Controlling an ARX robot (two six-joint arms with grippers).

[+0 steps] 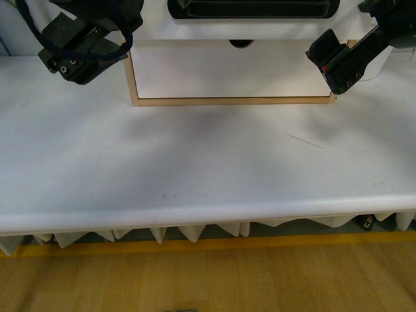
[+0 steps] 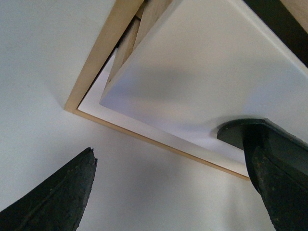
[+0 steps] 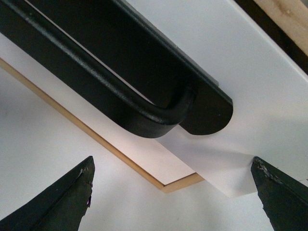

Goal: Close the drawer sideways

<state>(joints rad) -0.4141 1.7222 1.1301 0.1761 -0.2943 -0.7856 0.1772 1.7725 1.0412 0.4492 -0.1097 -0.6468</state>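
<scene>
White worktop (image 1: 195, 169), wooden floor (image 1: 195, 279) below; at its far edge the drawer (image 1: 273, 29) juts from a light wooden cabinet (image 1: 227, 101), left gripper (image 2: 156, 144) and right gripper (image 3: 173, 160) flanking it, both spread open.

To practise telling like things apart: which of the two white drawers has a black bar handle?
The upper drawer: a long black handle runs across its front. The lower drawer is plain white, with no handle.

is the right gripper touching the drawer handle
Apart. The right wrist view shows the handle clear of both fingers of the right gripper, which is spread wide, with a plain gap between each tip and the black bar.
</scene>
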